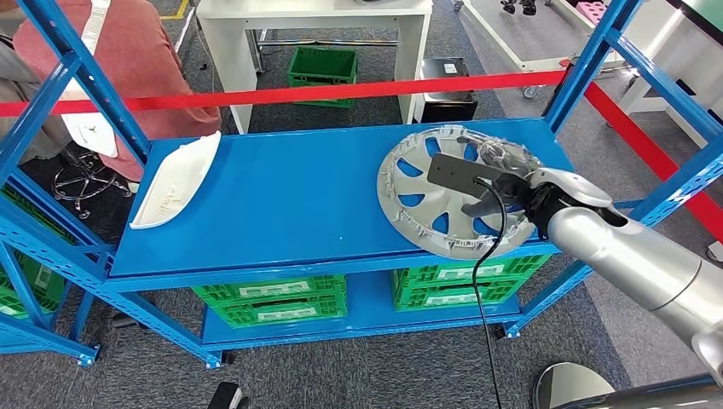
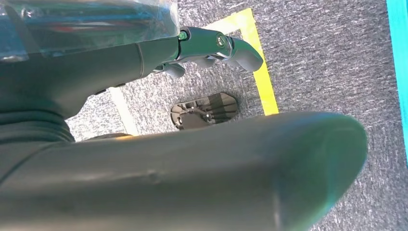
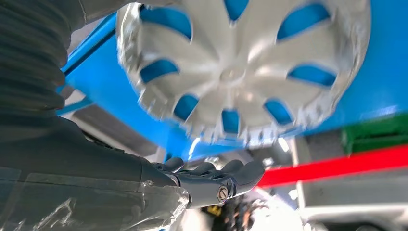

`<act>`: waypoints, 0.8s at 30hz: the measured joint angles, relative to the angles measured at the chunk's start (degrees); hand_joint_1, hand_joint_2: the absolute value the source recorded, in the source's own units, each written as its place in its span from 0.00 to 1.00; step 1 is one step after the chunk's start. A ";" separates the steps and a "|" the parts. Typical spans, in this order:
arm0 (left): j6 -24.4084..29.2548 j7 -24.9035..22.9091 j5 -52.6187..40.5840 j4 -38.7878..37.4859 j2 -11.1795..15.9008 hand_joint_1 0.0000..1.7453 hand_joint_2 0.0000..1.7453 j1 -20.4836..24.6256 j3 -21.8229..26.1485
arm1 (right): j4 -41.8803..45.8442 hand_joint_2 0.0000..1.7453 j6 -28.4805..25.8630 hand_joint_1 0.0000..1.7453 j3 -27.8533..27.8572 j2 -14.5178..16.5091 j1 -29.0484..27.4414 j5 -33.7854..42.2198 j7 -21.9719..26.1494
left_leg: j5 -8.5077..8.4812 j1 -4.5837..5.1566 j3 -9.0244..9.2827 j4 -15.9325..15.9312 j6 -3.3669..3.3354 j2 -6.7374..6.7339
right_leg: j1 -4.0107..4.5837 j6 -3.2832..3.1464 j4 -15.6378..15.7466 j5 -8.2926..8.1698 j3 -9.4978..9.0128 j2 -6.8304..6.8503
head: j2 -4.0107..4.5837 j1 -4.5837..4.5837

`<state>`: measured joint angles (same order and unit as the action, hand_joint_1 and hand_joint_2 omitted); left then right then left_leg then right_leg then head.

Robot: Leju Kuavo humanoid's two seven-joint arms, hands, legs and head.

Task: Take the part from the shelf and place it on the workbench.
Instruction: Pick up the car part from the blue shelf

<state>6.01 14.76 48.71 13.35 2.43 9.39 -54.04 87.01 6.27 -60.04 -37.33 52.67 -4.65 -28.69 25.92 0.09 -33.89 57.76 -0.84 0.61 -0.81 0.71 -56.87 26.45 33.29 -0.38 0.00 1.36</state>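
Hubcap (image 1: 443,192) flat on shelf, under right hand (image 1: 511,189)

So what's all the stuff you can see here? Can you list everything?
Wheel cover: one, silver, right end of the shelf top.
Long curved part: one, white, left end of the shelf top.
Shelf: one, blue.
Crates: several, green, lower shelf level and floor behind.
Barrier tape: red, stretched behind the shelf.
Table: one, white, behind the tape.
Person: one, pink top, seated far left.
Right hand: over the wheel cover; grip unclear.
Left hand: dark fingers curled, hanging above grey carpet.
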 joint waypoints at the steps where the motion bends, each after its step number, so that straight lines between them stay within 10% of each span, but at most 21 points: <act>1: 0.00 0.02 -0.01 0.00 -0.05 0.00 0.00 -0.01 0.01 | -0.16 1.00 -0.21 0.00 -0.38 0.01 -0.69 0.14 0.74 | 0.00 0.00 -0.01 0.00 0.00 0.00 | 0.00 0.00 0.00 0.00 0.00 0.01 | 0.00 0.00; 24: 0.17 0.49 0.30 0.07 -1.10 0.00 0.00 0.02 0.19 | -1.22 1.00 -1.45 0.00 -4.08 1.25 -8.56 1.86 3.00 | 0.00 0.00 -0.02 -0.02 0.00 0.01 | 0.00 0.00 0.00 0.00 0.02 0.00 | 0.00 0.00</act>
<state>6.19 15.26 49.00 13.42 1.32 9.41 -53.84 85.79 4.83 -64.12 -36.08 44.11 -2.79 -25.69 25.92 0.09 -33.91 57.75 -0.84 0.63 -0.81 0.71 -56.87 26.46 33.31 -0.38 0.00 1.36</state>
